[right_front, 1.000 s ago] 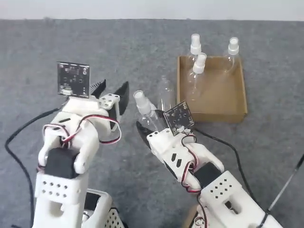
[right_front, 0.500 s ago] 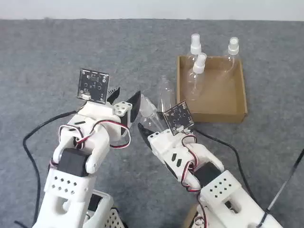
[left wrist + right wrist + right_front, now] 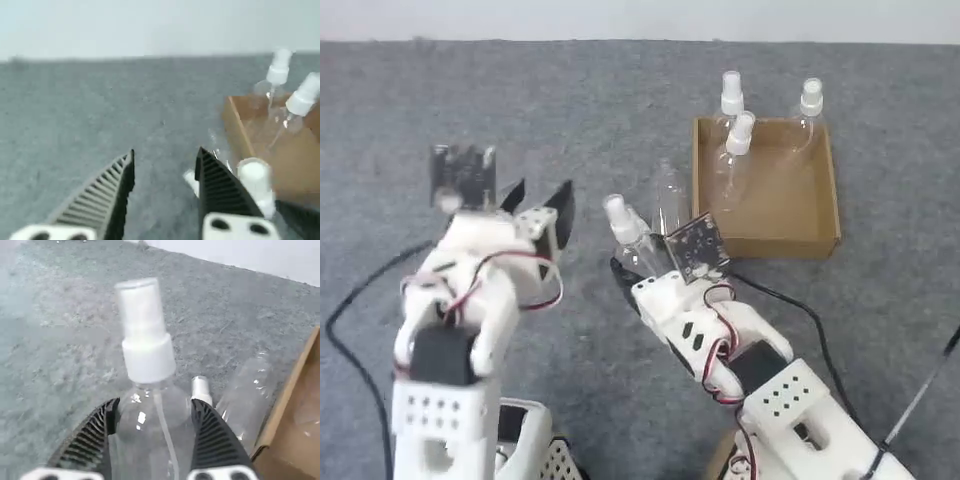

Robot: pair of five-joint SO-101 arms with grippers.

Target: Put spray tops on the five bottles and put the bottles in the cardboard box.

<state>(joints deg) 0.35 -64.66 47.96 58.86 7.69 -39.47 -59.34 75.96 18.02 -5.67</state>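
Note:
My right gripper point(image 3: 155, 410) is shut on a clear bottle point(image 3: 150, 435) that carries a white spray top point(image 3: 145, 335). In the high view this bottle point(image 3: 625, 232) is held tilted, its top leaning left, just left of the cardboard box point(image 3: 820, 215). My left gripper point(image 3: 538, 194) hangs open to the left of the bottle, apart from it, with nothing between its fingers point(image 3: 122, 175). A second clear bottle point(image 3: 667, 195) without a spray top lies against the box's left wall. Three bottles with spray tops point(image 3: 741, 130) rest in the box.
Grey carpet point(image 3: 570, 100) covers the table around the arms. A small white piece point(image 3: 201, 388) lies beside the uncapped bottle point(image 3: 247, 395); I cannot tell what it is. Cables point(image 3: 800, 300) run along the right arm's side.
The left arm swung right toward the held bottle, then back left; its open gripper now stands farther from the bottle. The right arm kept still, holding the bottle.

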